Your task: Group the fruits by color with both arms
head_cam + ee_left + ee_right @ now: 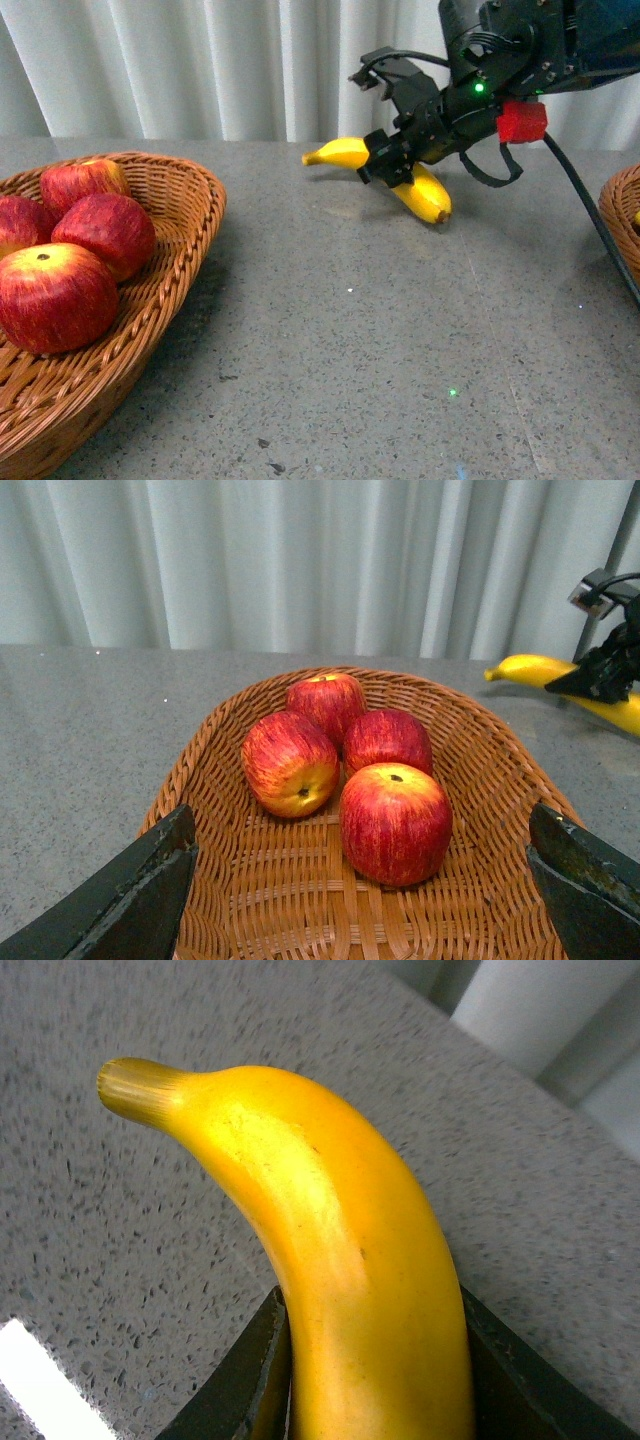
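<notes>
Right gripper point(392, 160) clamped on banana point(425, 195) right of basket point(190, 215) with four apples point(395, 820), left gripper point(365, 880) spread wide above basket.

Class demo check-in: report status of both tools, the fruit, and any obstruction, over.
Right tool shut on banana, lifted over table. Left tool open above left basket, four apples inside. Nothing seen blocking.

Front cam faces table; L wrist over basket point(480, 740); R wrist close-up; all share banana point(345, 152).
</notes>
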Robot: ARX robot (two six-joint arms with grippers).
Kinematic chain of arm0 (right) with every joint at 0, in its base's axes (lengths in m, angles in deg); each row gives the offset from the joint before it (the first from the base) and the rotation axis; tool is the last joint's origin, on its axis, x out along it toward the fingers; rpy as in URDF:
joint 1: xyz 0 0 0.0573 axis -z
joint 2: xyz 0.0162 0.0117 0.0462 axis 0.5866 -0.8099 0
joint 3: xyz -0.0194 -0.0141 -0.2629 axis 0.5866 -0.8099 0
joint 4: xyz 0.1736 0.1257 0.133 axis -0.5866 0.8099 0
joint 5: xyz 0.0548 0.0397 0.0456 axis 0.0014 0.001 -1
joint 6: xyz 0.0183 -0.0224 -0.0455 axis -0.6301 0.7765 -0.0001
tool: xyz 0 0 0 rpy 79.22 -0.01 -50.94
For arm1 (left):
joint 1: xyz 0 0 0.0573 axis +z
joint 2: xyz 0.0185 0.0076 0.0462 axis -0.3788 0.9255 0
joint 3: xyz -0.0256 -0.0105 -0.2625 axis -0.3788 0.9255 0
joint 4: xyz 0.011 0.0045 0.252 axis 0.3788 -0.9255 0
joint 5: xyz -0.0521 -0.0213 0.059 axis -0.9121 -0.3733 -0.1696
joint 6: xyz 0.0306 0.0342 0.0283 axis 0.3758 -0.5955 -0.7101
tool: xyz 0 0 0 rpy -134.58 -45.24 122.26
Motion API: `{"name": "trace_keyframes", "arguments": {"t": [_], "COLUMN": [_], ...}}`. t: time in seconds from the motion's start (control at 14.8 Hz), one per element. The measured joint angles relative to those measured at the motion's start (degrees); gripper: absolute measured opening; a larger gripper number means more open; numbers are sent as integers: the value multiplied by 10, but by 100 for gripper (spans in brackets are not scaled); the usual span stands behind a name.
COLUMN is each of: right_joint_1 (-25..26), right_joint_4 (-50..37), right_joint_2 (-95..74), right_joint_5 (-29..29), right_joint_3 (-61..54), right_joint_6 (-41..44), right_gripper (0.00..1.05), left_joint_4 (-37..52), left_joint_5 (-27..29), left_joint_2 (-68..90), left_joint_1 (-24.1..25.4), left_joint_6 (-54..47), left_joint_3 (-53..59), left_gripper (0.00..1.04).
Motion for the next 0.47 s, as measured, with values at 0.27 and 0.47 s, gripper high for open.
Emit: {"name": "trace_keyframes", "arguments": {"t": [0.27,0.47], "right_joint_1": [44,124], "right_joint_4": [-130,-288], "right_joint_2": [95,283], "right_joint_5": [-52,-109], "right_joint_3": [-109,-307], "right_joint_6": [-117,-262], "right_gripper": [39,39], "left_joint_4": [0,0], "left_joint_5": [0,0], "left_joint_2": [0,0], "left_joint_1": [0,0], "left_joint_6": [0,0], "left_joint_3": [0,0], "left_gripper": [98,98]}}
